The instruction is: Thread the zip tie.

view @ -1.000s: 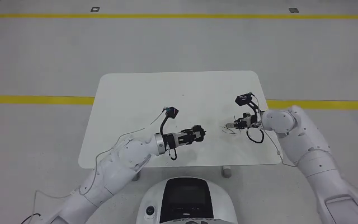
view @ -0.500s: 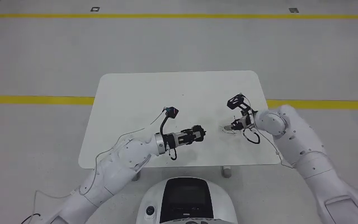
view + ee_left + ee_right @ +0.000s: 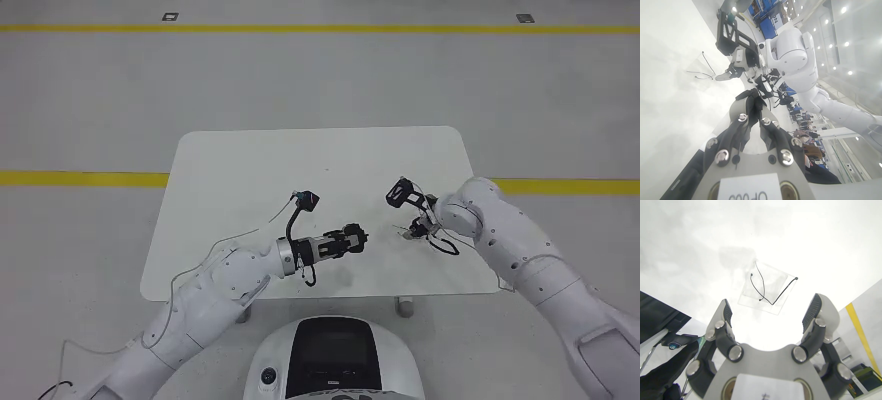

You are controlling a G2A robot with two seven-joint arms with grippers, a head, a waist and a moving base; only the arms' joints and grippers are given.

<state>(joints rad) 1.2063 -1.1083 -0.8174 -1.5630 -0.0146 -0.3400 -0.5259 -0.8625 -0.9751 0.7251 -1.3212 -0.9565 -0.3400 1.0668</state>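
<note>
The white worktop (image 3: pixel 250 180) has rounded corners, and the left arm comes in over its near edge, the right arm over its right edge. The clear pouch (image 3: pixel 776 281) lies flat in its right front part, well inside the right edge and nearer the front edge than the far one. A wide stretch of white surface runs from it to the far and left edges. A gap of bare surface separates the left end effector (image 3: pixel 352 237) from the right end effector (image 3: pixel 410 232), the left one pointing toward the right one.

The thin black zip ties (image 3: pixel 781 293) lie on or in the pouch, I cannot tell which. They cross loosely, and one head reaches a corner of the pouch.

The right end effector is released, its ribbed pads (image 3: pixel 727 311) spread wide over the pouch's near side. The left end effector is clenched, dark fingertips pressed together; whether anything is pinched between them I cannot tell.

The right wrist view separates the single strands and the pouch's outline, where the top view gives a faint dark scribble. The left wrist view gives the right end effector from the side, low over the worktop, a pale finger just beside the ties. A yellow floor line (image 3: pixel 859 328) runs past the worktop's edge
</note>
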